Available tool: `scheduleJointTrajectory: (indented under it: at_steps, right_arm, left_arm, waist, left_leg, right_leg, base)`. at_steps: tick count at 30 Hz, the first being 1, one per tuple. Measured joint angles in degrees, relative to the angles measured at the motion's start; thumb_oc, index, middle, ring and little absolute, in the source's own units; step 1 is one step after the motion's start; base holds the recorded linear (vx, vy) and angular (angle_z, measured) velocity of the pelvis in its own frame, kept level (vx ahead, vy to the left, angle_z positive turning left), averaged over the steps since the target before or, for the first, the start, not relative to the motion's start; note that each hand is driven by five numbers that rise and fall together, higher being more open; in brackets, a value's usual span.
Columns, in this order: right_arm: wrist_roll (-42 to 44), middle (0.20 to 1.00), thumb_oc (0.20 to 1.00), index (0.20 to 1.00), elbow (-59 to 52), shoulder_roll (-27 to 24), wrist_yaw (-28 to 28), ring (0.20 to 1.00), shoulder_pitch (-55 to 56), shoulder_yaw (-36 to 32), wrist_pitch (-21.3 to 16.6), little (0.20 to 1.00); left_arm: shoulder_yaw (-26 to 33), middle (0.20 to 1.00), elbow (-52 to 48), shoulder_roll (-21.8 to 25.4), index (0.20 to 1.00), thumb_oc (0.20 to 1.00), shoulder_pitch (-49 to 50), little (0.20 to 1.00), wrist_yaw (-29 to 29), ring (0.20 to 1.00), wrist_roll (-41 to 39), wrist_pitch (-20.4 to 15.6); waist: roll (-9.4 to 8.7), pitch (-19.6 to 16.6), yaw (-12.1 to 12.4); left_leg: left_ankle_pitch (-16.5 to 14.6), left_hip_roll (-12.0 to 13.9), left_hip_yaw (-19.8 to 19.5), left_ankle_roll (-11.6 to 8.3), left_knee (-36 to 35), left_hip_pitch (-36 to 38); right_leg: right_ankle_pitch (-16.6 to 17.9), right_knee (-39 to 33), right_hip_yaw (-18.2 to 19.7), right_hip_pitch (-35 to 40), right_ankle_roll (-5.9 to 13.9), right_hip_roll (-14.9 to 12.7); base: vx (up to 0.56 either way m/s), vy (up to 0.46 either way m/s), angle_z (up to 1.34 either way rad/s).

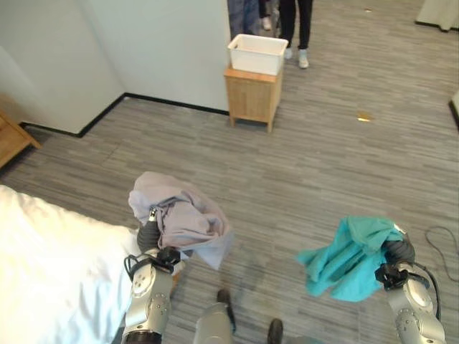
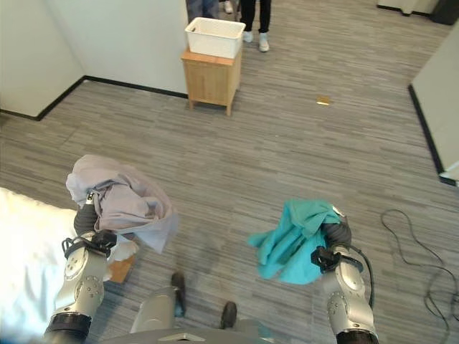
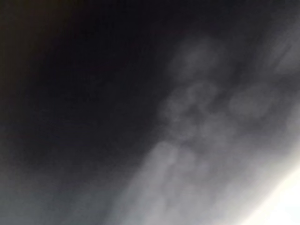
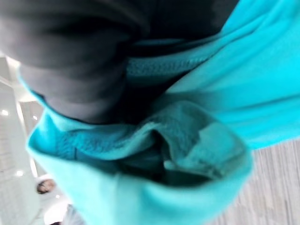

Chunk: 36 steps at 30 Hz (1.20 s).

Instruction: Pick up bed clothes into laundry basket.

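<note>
While the grey garment [image 1: 183, 215] is carried above the floor [image 1: 308, 150] by the left hand [image 1: 148, 235], its cloth is draped over the fingers, so it cannot be told whether they are curled. The bed [image 1: 50, 272] is seen just beside this arm. The laundry basket [image 1: 257, 53] is placed on a wooden cabinet [image 1: 251, 97], well apart. A person's legs [image 1: 295, 25] are seen behind it.

In the right eye view, the teal garment [image 2: 294, 240] is hung over the right hand [image 2: 336, 235].

In the right wrist view, teal cloth is wrapped around the dark cover; the fingers are hidden.
</note>
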Motion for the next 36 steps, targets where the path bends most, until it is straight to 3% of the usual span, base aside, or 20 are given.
scheduleJointTrajectory:
  at_steps: [4,5,6,7,9,11,12,13,16,17,20,23,24,26,27,28,29,30,32,36]
  right_arm:
    - [-1.87,0.200,0.200,0.200,-1.37,-1.12,0.78,0.200,2.46,0.35,0.74,0.200]
    - [-2.01,0.200,0.200,0.200,-1.99,-0.58,0.91,0.200,3.00,0.77,1.60,0.200]
    - [-2.85,0.200,0.200,0.200,-2.14,-0.46,1.04,0.200,2.97,1.77,1.82,0.200]
    - [-3.53,0.200,0.200,0.200,-2.38,0.35,1.07,0.200,1.85,2.78,1.87,0.200]
    - [-5.61,0.200,0.200,0.200,-6.42,2.32,1.74,0.200,2.14,4.31,1.80,0.200]
    - [-7.64,0.200,0.200,0.200,-6.84,2.23,1.68,0.200,1.50,4.78,1.83,0.200]
    - [-8.18,0.200,0.200,0.200,-7.10,2.25,1.74,0.200,0.21,4.54,1.85,0.200]
    - [-8.09,0.200,0.200,0.200,-7.75,2.34,1.61,0.200,0.21,4.01,1.81,0.200]
    - [-7.96,0.200,0.200,0.200,-7.79,2.01,1.75,0.200,1.95,2.39,1.82,0.200]
    - [-7.91,0.200,0.200,0.200,-7.35,1.70,1.61,0.200,3.39,1.88,1.80,0.200]
    - [-7.84,0.200,0.200,0.200,-6.12,2.74,1.61,0.200,4.19,1.55,2.00,0.200]
    - [-7.97,0.200,0.200,0.200,-4.97,2.75,1.50,0.200,4.20,1.45,2.35,0.200]
    - [-7.96,0.200,0.200,0.200,-3.18,3.50,1.74,0.200,4.31,1.42,1.84,0.200]
    - [-7.94,0.200,0.200,0.200,-0.98,3.37,1.58,0.200,3.62,1.01,2.05,0.200]
    - [-7.89,0.200,0.200,0.200,-0.66,3.20,1.51,0.200,3.26,0.65,1.89,0.200]
    - [-7.72,0.200,0.200,0.200,-0.76,2.64,1.47,0.200,2.15,0.34,1.97,0.200]
    - [-7.35,0.200,0.200,0.200,-0.22,1.87,1.17,0.200,1.35,1.03,1.95,0.200]
    - [-7.30,0.200,0.200,0.200,-1.05,1.38,0.45,0.200,0.89,0.18,1.88,0.200]
    - [-7.27,0.200,0.200,0.200,-1.05,1.42,-0.77,0.200,-2.91,0.70,1.70,0.200]
    - [-6.14,0.200,0.200,0.200,-3.82,-0.49,-1.13,0.200,-4.37,1.64,0.60,0.200]
  left_arm:
    - [4.02,0.200,-2.57,0.13,0.200,0.200,3.30,0.200,0.65,0.200,1.67,-0.20]
    - [4.22,0.200,-2.99,0.27,0.200,0.200,3.93,0.200,0.69,0.200,1.70,-0.32]
    - [3.19,0.200,-2.73,-0.45,0.200,0.200,3.89,0.200,0.96,0.200,1.84,-0.33]
    - [2.98,0.200,-2.64,-0.27,0.200,0.200,3.94,0.200,1.18,0.200,1.97,-0.02]
    - [0.31,0.200,-2.65,0.31,0.200,0.200,3.30,0.200,1.51,0.200,4.10,0.94]
    - [-3.23,0.200,-2.99,1.75,0.200,0.200,2.04,0.200,0.52,0.200,5.10,1.74]
    - [-3.85,0.200,-3.41,2.43,0.200,0.200,1.09,0.200,0.57,0.200,5.66,1.68]
    - [-4.21,0.200,-3.13,3.03,0.200,0.200,-0.94,0.200,0.12,0.200,6.12,1.71]
    - [-4.53,0.200,-3.10,3.44,0.200,0.200,-3.45,0.200,-0.64,0.200,6.11,1.66]
    - [-4.57,0.200,-3.36,3.33,0.200,0.200,-2.92,0.200,-0.88,0.200,6.09,1.63]
    - [-3.48,0.200,-2.12,3.42,0.200,0.200,-3.67,0.200,-0.81,0.200,6.13,1.48]
    - [-2.93,0.200,0.27,2.48,0.200,0.200,-2.09,0.200,-0.82,0.200,6.32,1.60]
    - [-3.60,0.200,0.62,2.88,0.200,0.200,-0.63,0.200,-0.93,0.200,6.34,1.68]
    - [-4.01,0.200,0.93,1.80,0.200,0.200,2.10,0.200,-1.08,0.200,6.38,2.14]
    - [-4.18,0.200,0.93,1.25,0.200,0.200,2.35,0.200,-1.17,0.200,6.39,2.44]
    - [-4.09,0.200,0.54,1.15,0.200,0.200,1.06,0.200,-1.20,0.200,6.34,2.50]
    - [-3.96,0.200,0.37,1.19,0.200,0.200,0.66,0.200,-1.18,0.200,6.22,2.48]
    - [-4.31,0.200,-1.12,1.17,0.200,0.200,-0.45,0.200,-1.46,0.200,6.07,2.60]
    - [-4.22,0.200,-2.11,2.58,0.200,0.200,0.18,0.200,-1.88,0.200,5.89,2.63]
    - [-4.92,0.200,-2.21,2.32,0.200,0.200,-0.13,0.200,-2.72,0.200,5.31,2.75]
  waist:
    - [-0.42,-2.92,2.36]
    - [-2.55,-3.68,2.63]
    - [-3.06,-4.07,2.88]
    - [-3.43,-4.04,3.16]
    - [-5.63,-3.78,0.59]
    - [-3.62,-2.82,-1.93]
    - [-2.17,-1.53,-2.29]
    - [-0.77,-0.17,-3.94]
    - [-1.06,0.20,-6.47]
    - [-0.62,-0.05,-7.79]
    - [-0.91,-0.63,-7.93]
    - [-0.19,-0.92,-8.01]
    - [-2.49,-2.03,-7.66]
    - [-2.05,-3.80,-7.64]
    - [-1.37,-4.11,-7.33]
    - [-1.61,-3.30,-6.86]
    - [-2.56,-3.15,-4.94]
    - [-4.03,-1.95,-3.85]
    - [-6.24,0.19,-2.78]
    - [-5.44,0.38,-1.30]
  left_leg:
    - [1.87,-1.26,2.79,3.02,6.24,1.34]
    - [5.83,-2.48,3.89,8.17,7.95,2.45]
    - [6.86,-2.43,4.18,12.03,9.28,3.48]
    - [5.26,-2.70,5.16,12.44,9.47,4.68]
    - [2.63,-5.46,5.36,13.83,7.92,10.65]
    - [-0.97,-5.95,2.47,15.13,5.83,15.58]
    - [-0.85,-4.98,2.03,14.90,4.62,17.72]
    - [-0.11,-4.86,0.46,11.41,3.92,19.83]
    - [-1.52,-6.94,-3.30,8.59,3.64,23.61]
    - [-5.06,-7.36,-3.75,7.65,3.99,26.16]
    - [-10.30,-7.95,-5.61,7.71,4.10,29.08]
    - [-12.48,-5.25,-5.44,2.63,3.09,35.51]
    - [-13.42,-4.97,-5.46,0.89,5.55,38.12]
    - [-15.19,-1.42,-5.09,-0.97,15.68,37.67]
    - [-14.10,0.80,-4.52,-1.81,22.89,34.64]
    - [-7.84,4.57,-3.44,-0.67,41.22,26.33]
    - [5.21,6.12,-4.27,-0.52,51.16,20.37]
    - [12.24,8.43,-4.09,-0.38,61.01,13.02]
    - [3.68,8.63,-2.43,-1.59,61.56,6.50]
    - [2.01,7.86,-0.06,-1.74,42.05,0.50]
  right_leg:
    - [-7.25,2.57,3.82,6.39,2.97,-1.38]
    - [-10.16,5.04,4.46,7.84,5.07,-3.59]
    - [-12.95,17.34,5.95,3.28,9.68,-5.36]
    - [-12.86,29.29,7.01,-2.48,10.64,-7.03]
    - [-5.79,58.72,5.69,-14.36,12.91,-13.48]
    - [-4.13,64.98,4.38,-20.74,12.82,-13.64]
    - [-5.13,64.86,4.30,-24.84,12.74,-11.44]
    - [-5.35,60.39,2.13,-28.72,12.50,-10.25]
    - [-5.14,41.87,-0.61,-30.61,10.60,-11.84]
    - [-1.04,36.86,-0.79,-32.26,10.64,-12.48]
    - [4.41,8.40,6.78,-30.50,11.05,-11.67]
    - [7.74,7.41,-0.58,-29.62,10.36,-12.79]
    - [8.65,10.02,-3.05,-27.62,9.41,-13.25]
    - [16.53,11.43,-2.61,-24.87,2.45,-10.44]
    - [14.76,11.84,-2.74,-24.03,1.61,-7.97]
    - [12.77,14.11,-3.17,-23.28,-1.28,-6.78]
    - [10.13,14.54,-2.80,-21.98,-4.22,-5.54]
    - [9.82,12.21,-2.14,-18.91,-3.01,-4.89]
    - [8.70,10.63,-0.95,-13.89,-4.36,-4.59]
    - [6.32,2.41,-1.51,-2.89,-2.76,-3.39]
  base:
    - [0.60,0.079,-0.44]
    - [0.58,0.199,-0.63]
    - [0.80,0.297,-0.60]
    - [0.60,0.317,-0.50]
    - [0.59,0.274,0.04]
    - [0.65,0.116,0.28]
    - [0.67,-0.006,0.42]
    - [0.67,-0.092,0.82]
    - [0.54,-0.141,0.89]
    - [0.98,-0.323,0.98]
    - [0.74,-0.278,0.54]
    - [0.59,-0.317,0.13]
    - [0.17,-0.155,-0.10]
    - [0.43,-0.485,-0.26]
    - [0.66,-0.780,-0.41]
    - [0.39,-0.439,-0.62]
    - [0.55,-0.514,-0.59]
    - [0.37,-0.186,-0.64]
    - [0.46,-0.085,-0.58]
    - [0.48,0.044,-0.53]
